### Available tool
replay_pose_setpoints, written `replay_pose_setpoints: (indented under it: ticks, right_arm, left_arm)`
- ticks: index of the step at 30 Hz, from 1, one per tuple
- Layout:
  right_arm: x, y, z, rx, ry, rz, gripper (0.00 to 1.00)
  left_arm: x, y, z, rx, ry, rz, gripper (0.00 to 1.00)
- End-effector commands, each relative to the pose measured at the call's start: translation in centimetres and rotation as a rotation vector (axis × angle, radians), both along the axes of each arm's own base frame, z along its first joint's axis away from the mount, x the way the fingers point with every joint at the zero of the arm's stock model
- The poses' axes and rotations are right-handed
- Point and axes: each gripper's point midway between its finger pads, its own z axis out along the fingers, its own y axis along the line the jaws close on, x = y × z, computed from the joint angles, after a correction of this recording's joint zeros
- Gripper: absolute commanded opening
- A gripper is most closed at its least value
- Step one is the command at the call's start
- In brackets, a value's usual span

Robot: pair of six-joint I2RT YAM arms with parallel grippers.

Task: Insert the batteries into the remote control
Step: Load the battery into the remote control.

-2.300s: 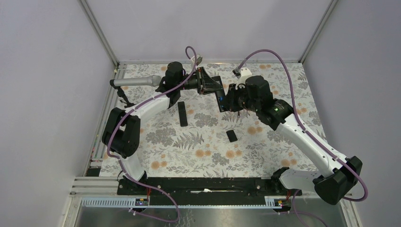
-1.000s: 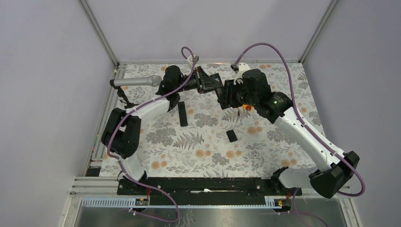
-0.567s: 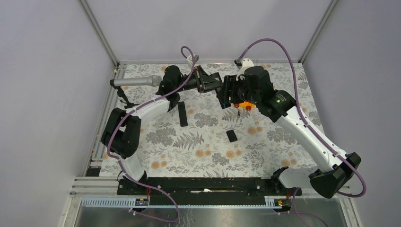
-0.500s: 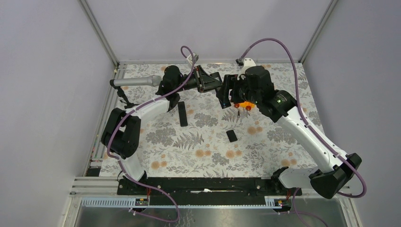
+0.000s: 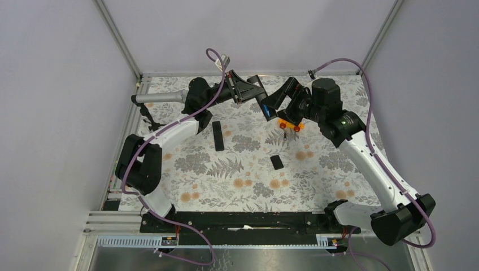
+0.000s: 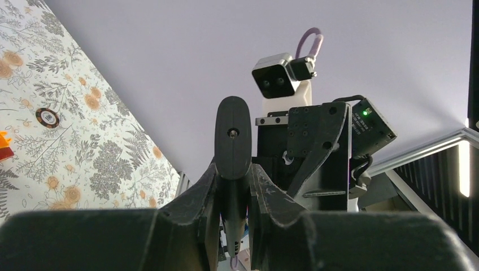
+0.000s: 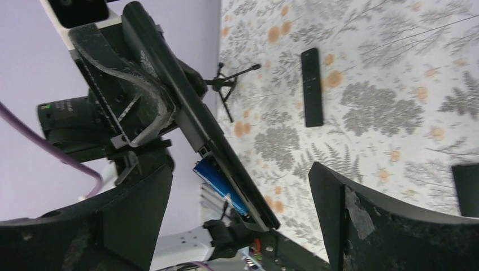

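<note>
My left gripper [image 5: 255, 95] is shut on the remote control [image 5: 261, 105], a slim black bar held up in the air above the far middle of the table. In the left wrist view the remote control [image 6: 233, 135] stands edge-on, clamped between my left gripper's [image 6: 233, 178] fingers. Its battery bay faces my right wrist camera, and a blue battery [image 7: 217, 186] lies in the bay of the remote control [image 7: 186, 113]. My right gripper [image 7: 240, 169] stands wide open around the remote's lower end without touching it. From above, the right gripper [image 5: 278, 106] is just right of the remote.
A second black remote [image 5: 218, 136] lies on the floral cloth, and a small black cover [image 5: 277, 162] lies nearer the middle. An orange toy car [image 5: 291, 123] sits under the right wrist. A grey microphone [image 5: 161, 97] on a small stand sits at the far left.
My right gripper has opened from partly shut to wide and risen a little. The orange car under it has come into view. The left arm shifted the remote slightly.
</note>
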Motion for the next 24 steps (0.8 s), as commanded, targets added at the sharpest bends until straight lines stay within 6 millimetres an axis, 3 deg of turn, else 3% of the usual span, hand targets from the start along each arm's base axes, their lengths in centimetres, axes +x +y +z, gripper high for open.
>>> replay_pose_setpoints:
  ticks: [1, 5, 12, 24]
  right_arm:
    - [-0.6, 2.5, 3.7, 0.207, -0.017, 0.082, 1.00]
    - [-0.6, 2.9, 3.4, 0.242, 0.010, 0.089, 0.99]
    - [-0.7, 4.0, 2.9, 0.308, 0.068, 0.127, 0.77]
    - [-0.9, 4.1, 2.3, 0.339, 0.100, 0.137, 0.61]
  left_arm:
    - [-0.7, 1.0, 4.1, -0.081, -0.108, 0.036, 0.00]
    - [-0.7, 1.1, 4.5, -0.087, -0.113, 0.045, 0.00]
    - [-0.9, 1.3, 5.0, -0.097, -0.124, 0.054, 0.00]
    - [-1.1, 1.5, 5.4, -0.111, -0.128, 0.061, 0.00]
